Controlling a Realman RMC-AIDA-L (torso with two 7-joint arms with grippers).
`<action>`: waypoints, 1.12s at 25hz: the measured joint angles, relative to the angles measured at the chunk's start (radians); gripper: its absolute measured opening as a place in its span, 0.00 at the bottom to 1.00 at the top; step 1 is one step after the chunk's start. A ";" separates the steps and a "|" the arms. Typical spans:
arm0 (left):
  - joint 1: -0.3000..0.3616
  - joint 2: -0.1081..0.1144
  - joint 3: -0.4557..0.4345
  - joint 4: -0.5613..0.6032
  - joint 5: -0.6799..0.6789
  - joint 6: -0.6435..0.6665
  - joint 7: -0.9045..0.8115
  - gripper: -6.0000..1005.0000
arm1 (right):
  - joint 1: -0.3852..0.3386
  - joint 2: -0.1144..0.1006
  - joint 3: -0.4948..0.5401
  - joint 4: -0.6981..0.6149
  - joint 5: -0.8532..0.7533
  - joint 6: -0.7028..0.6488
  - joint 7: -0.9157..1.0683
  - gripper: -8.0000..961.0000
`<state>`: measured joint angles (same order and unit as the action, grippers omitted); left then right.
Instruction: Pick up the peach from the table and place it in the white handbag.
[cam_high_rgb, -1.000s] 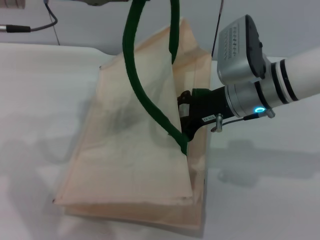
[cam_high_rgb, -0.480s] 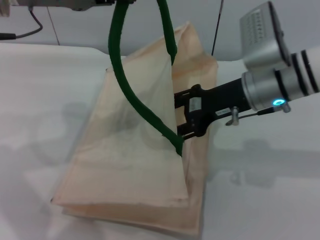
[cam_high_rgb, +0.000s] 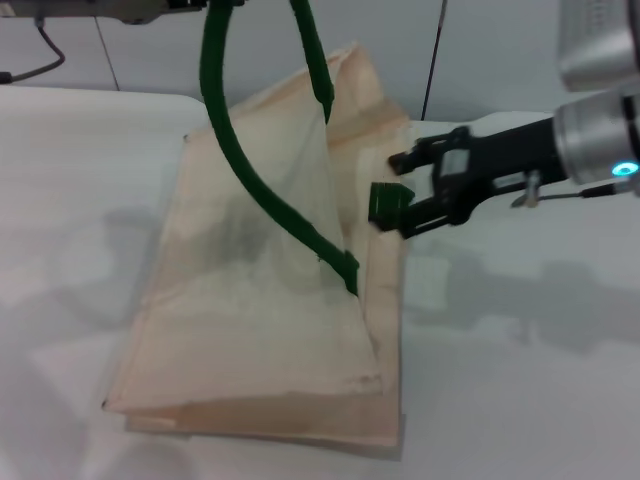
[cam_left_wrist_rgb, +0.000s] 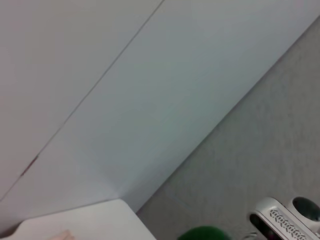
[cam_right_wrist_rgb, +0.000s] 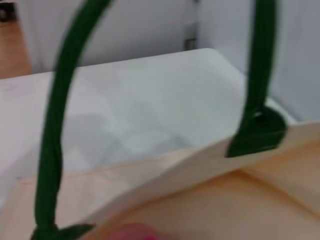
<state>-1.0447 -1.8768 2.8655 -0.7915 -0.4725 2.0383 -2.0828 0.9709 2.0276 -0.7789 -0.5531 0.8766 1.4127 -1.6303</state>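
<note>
1. The white handbag (cam_high_rgb: 260, 320) lies on the white counter (cam_high_rgb: 520, 380). Its open mouth is on the right side, and its long side runs from near to far.

2. One dark green handle (cam_high_rgb: 255, 170) is pulled up high, out of the top of the head view. This lifts the top sheet of the bag like a tent, so the mouth gapes open. The left pincer sits up there, pressed together on something. It is my guess that it holds the handle up.

3. The right pincer (cam_high_rgb: 400, 205) is on the right side of the bag, just beside the open mouth and a little above the bag's lower sheet. Its black fingers are spread apart. Nothing is between them. A small green patch (cam_high_rgb: 388, 203), where a handle joins the bag, is right by the fingertips.

4. The peach (cam_right_wrist_rgb: 131, 233) shows only as a bit of pink at the very edge of the right wrist view. It looks to be inside the bag, under the lifted sheet, close below that pincer. In the head view the bag hides it.

5. So the peach lies down and in toward the bag from the right pincer, and the right arm is much the nearer one. I think the drop is done, and the next move is to pull the right pincer out sideways, away from the bag, without catching the handle.
</note>
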 joint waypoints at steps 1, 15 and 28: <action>0.006 0.000 0.000 0.000 -0.010 0.000 0.000 0.23 | -0.019 0.000 0.000 -0.034 0.000 0.000 0.018 0.93; 0.053 0.000 0.000 -0.006 -0.049 -0.029 0.020 0.56 | -0.129 0.000 0.087 -0.174 0.005 -0.050 0.064 0.93; 0.161 -0.076 -0.002 -0.002 -0.227 -0.158 0.248 0.79 | -0.323 0.002 0.141 -0.081 0.505 -0.215 -0.230 0.92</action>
<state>-0.8840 -1.9523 2.8638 -0.7936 -0.6998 1.8801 -1.8345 0.6480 2.0300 -0.6380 -0.6338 1.3820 1.1977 -1.8605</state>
